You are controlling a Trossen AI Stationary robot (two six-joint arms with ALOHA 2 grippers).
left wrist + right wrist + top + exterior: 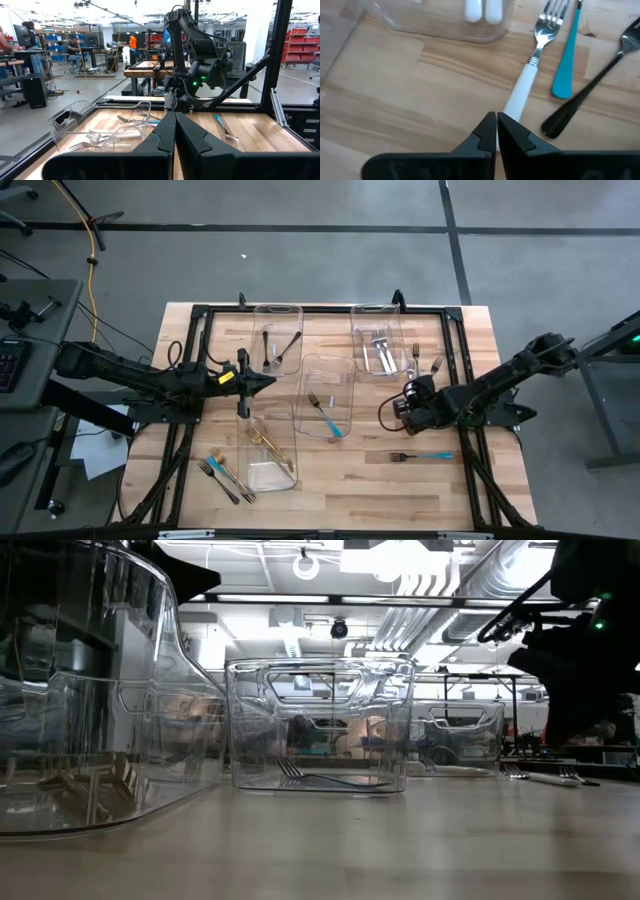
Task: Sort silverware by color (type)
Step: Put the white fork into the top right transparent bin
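Observation:
My right gripper (411,387) (496,118) is shut, low over the table beside the far right bin (378,340). Its tips stand at the free end of a white-handled silver fork (527,85), which lies flat on the wood. A teal handle (566,55) and a black utensil (585,95) lie next to it. My left gripper (268,380) (175,120) is shut and empty, raised between the bins. Black pieces lie in the far left bin (278,340), a teal-handled fork in the middle bin (328,395), and gold pieces in the near bin (268,445). My right gripper comes from above, slanting down along the white handle (514,107) with its fingers shut. The handle's free end runs under the fingertips and is hidden by them. I cannot tell whether they touch it. The fork lies flat on the table.
A teal-handled fork (420,455) lies loose near the table's right near side. A few utensils (225,473) lie at the near left. A black frame (465,320) rims the table. In the low view the clear bins (320,725) stand in a row.

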